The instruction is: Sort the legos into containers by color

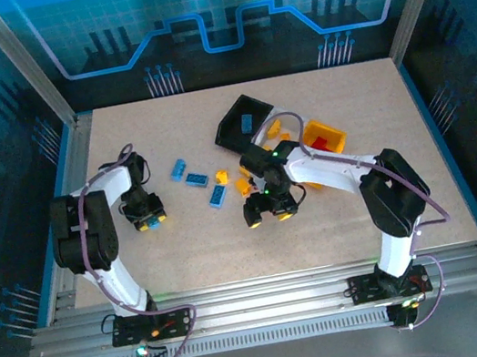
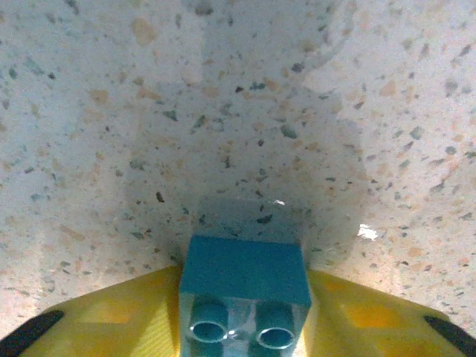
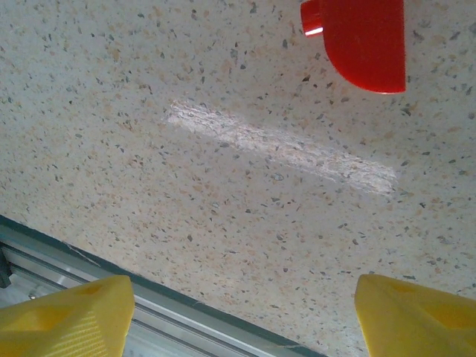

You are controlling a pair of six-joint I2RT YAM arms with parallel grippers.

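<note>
My left gripper (image 1: 149, 220) is closing on a blue lego (image 2: 244, 279), resting on the bare table between the yellow fingers (image 2: 123, 316), studs facing the camera. My right gripper (image 1: 270, 214) stands open over the table's middle, its fingers (image 3: 71, 312) wide apart with nothing between them. A red lego (image 3: 364, 41) lies beyond it. Three blue legos (image 1: 197, 179) and some orange ones (image 1: 244, 185) lie between the arms. The black bin (image 1: 230, 117) holds a blue lego (image 1: 247, 122). The yellow-orange bin (image 1: 334, 131) holds a red one (image 1: 318, 144). The right arm hides most of the white bin.
The joined bins sit tilted at the table's centre back, right behind the right arm's wrist. A metal rail (image 3: 156, 316) runs along the near table edge below the right gripper. Frame posts (image 1: 27, 68) stand at the back corners.
</note>
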